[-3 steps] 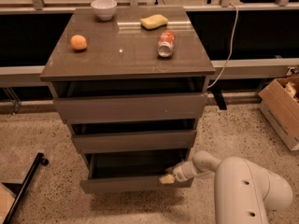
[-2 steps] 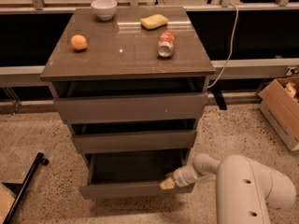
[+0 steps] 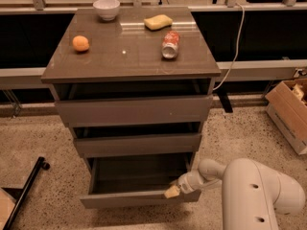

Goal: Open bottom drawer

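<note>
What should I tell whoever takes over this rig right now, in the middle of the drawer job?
The tool is low at the right end of the bottom drawer, at the top edge of its front. Whether it has a hold there is unclear.
The drawer is pulled well out, with its inside showing.
Done: the drawer is largely open.
Left: probably pull it a little farther if it should be fully out, then back the tool away.
</note>
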Robot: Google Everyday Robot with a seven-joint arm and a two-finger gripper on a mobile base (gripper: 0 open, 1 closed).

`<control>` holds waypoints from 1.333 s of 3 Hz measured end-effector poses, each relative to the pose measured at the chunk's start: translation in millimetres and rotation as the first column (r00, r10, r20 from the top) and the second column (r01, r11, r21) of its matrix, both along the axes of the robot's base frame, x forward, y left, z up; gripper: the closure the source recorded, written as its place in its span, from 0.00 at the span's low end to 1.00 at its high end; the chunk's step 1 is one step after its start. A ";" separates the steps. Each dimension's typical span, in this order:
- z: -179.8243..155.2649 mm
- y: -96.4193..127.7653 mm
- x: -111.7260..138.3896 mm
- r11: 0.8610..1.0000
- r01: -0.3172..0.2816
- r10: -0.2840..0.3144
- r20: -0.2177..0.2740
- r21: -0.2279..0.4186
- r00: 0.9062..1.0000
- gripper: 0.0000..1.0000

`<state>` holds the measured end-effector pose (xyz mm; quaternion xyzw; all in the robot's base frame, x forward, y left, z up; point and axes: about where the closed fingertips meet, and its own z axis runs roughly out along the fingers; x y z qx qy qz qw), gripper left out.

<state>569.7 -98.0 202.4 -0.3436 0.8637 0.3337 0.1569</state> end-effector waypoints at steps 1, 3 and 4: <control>-5.7 2.2 -6.6 1.000 -0.014 0.013 -0.027 -0.017 1.000 0.36; -16.8 1.3 -39.3 0.999 -0.025 0.022 -0.108 -0.027 0.994 0.00; -18.1 0.3 -48.1 0.999 -0.025 0.021 -0.131 -0.030 0.991 0.00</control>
